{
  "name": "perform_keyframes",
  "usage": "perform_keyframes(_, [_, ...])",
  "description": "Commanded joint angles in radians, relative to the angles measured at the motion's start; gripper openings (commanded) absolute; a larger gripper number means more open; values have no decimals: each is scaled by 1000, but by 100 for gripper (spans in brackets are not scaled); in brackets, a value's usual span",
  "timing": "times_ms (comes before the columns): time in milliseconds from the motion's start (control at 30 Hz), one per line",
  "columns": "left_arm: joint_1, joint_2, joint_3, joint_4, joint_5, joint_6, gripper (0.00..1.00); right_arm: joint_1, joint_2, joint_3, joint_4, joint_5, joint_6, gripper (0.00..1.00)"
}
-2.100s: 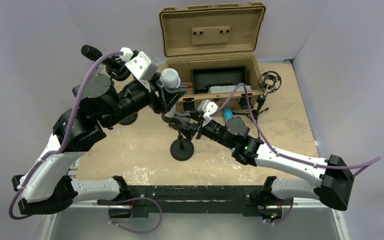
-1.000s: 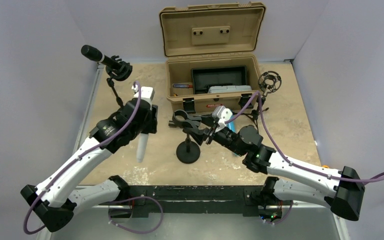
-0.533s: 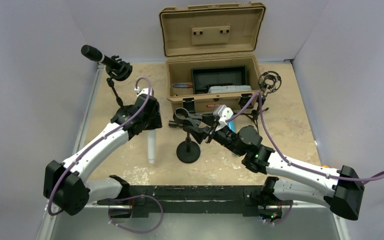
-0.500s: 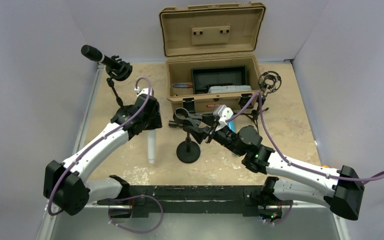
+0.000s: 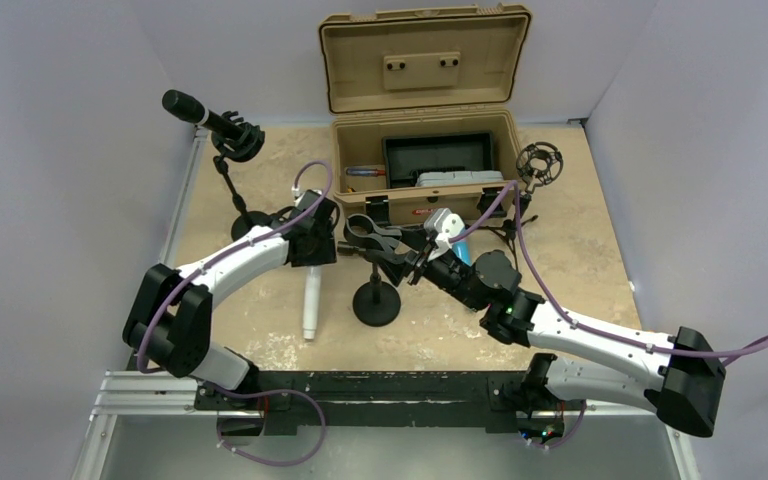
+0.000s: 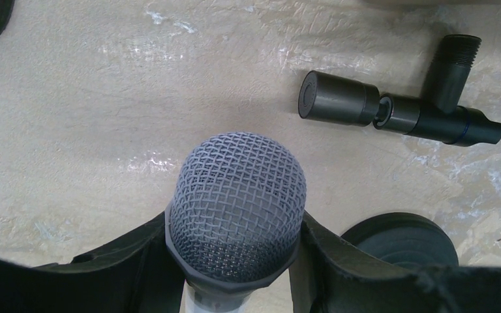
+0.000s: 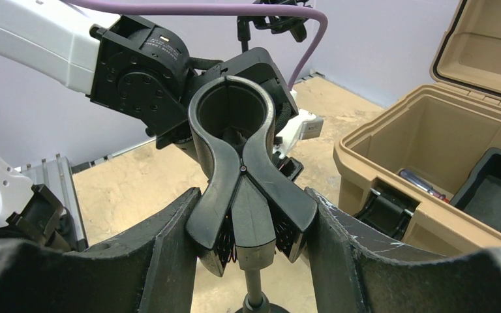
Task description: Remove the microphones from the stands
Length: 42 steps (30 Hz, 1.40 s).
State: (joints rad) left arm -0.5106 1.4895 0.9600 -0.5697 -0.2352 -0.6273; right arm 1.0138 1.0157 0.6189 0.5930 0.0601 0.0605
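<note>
The microphone (image 5: 311, 300) has a white body and a grey mesh head (image 6: 236, 205). My left gripper (image 5: 312, 243) is shut on it just below the head and holds it low over the table, left of the stand, tail pointing toward me. The head fills the space between the left fingers (image 6: 137, 257). The stand (image 5: 377, 303) has a round black base and a black spring clip (image 5: 365, 235) whose ring is empty (image 7: 229, 111). My right gripper (image 5: 407, 262) grips the clip's handles (image 7: 251, 218), one finger (image 7: 163, 261) against each side.
An open tan case (image 5: 425, 165) stands behind the stand. A second black microphone on its own stand (image 5: 205, 115) is at the back left. A shock mount on a small tripod (image 5: 538, 165) is at the back right. A loose black adapter (image 6: 398, 107) lies on the table.
My left gripper has carried the microphone from up at the clip, leftwards and down, low over the table left of the stand. The right gripper has stayed on the clip.
</note>
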Motion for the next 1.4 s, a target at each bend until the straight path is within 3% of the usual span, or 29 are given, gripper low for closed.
perform_keyframes(0, [6,9,18,50,22,-26,43,-1,17,21,13,14,24,0])
perform_keyframes(400, [6,-16,15,38,35,-22,65,-1,20,25,15,14,16,0])
perform_keyframes(533, [7,-45,12,23,50,-25,66,-1,20,21,18,8,15,0])
perform_keyframes(800, [7,-286,-2,-15,183,-21,69,-1,23,18,23,6,20,2])
perform_keyframes(933, [7,-473,36,-58,286,4,75,-1,16,18,22,-4,25,17])
perform_keyframes(1100, [7,-637,117,-82,390,4,89,0,-10,30,-10,-12,25,51])
perform_keyframes(1167, [7,-689,132,-56,445,-24,99,-1,-33,39,-22,-16,30,58])
perform_keyframes(1267, [7,-721,143,8,525,-105,100,-1,-49,69,-70,-16,34,69])
perform_keyframes(1367, [8,-726,141,78,562,-191,100,-1,-45,106,-113,-24,32,73])
